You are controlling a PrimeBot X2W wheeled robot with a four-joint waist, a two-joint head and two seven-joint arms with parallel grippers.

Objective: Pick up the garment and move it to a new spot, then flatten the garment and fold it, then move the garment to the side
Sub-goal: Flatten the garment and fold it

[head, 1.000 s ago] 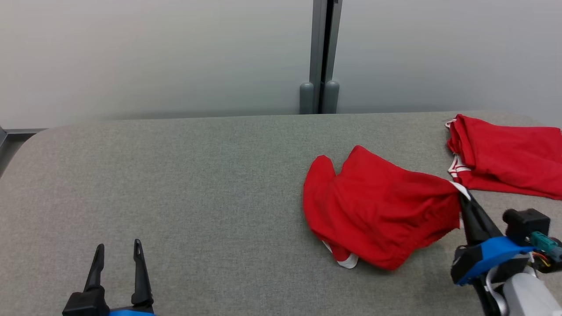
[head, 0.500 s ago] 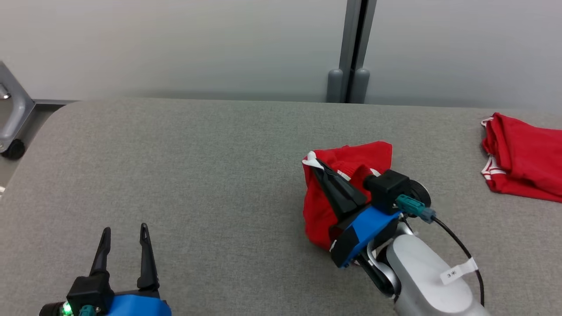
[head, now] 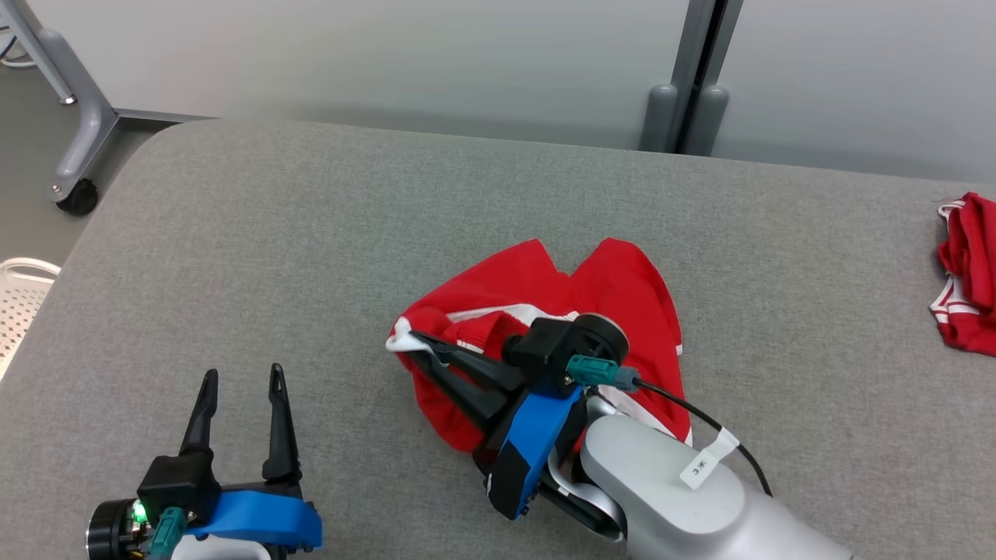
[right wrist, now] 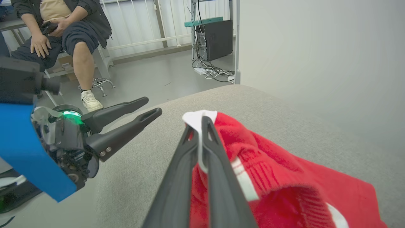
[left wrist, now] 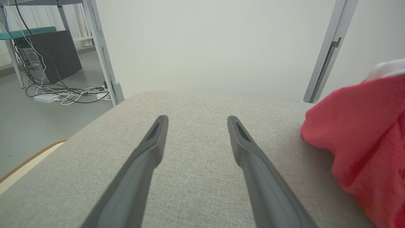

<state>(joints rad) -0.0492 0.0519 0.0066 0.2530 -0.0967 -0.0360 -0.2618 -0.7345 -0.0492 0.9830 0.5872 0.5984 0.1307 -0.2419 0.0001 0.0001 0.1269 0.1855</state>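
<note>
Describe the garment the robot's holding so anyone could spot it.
On the grey table, near its middle, sits a crumpled red garment with white trim. Unlike the red pile at the right edge, its hem is pinched by the right gripper.

I see the garment (head: pixel 618 292), red with white trim, bunched in a heap mid-desk (head: pixel 311 233). Its white-edged corner stands raised, pinched in my right claw (head: pixel 411 344). Possibly shorts, but it's too crumpled to tell.
</note>
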